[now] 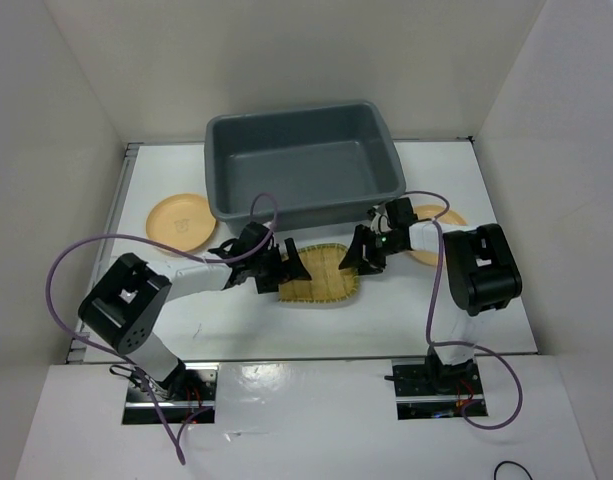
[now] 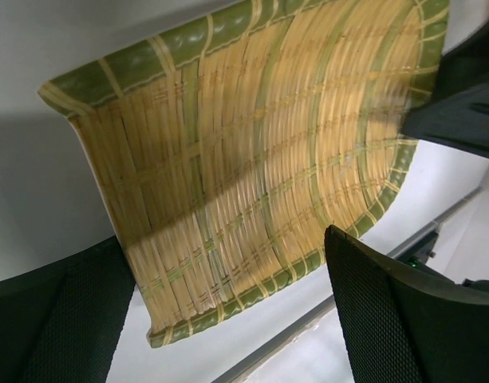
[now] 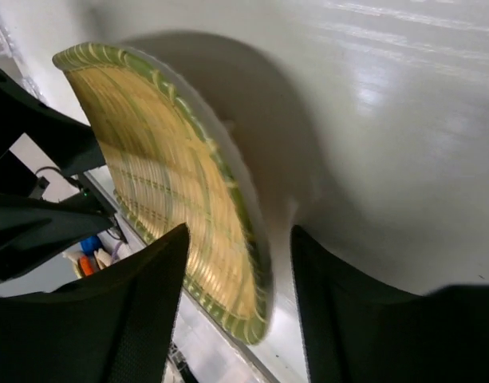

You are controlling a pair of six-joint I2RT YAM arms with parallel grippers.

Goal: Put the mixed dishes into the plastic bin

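Bamboo tray (image 1: 321,272) looks light, stiff, thin-rimmed; left pincer (image 2: 220,303) gapes wide at its straight end; right pincer (image 3: 238,271) straddles the rounded rim, unclamped; best gripped by the rim

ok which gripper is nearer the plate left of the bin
Left. The left gripper is at the left end of the bamboo tray, just right of that plate; the right gripper is at its right end, farther off.

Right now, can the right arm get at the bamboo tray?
Probably yes: the right tool straddles the rounded rim of the bamboo tray, nothing between; the left tool sits at its opposite end.
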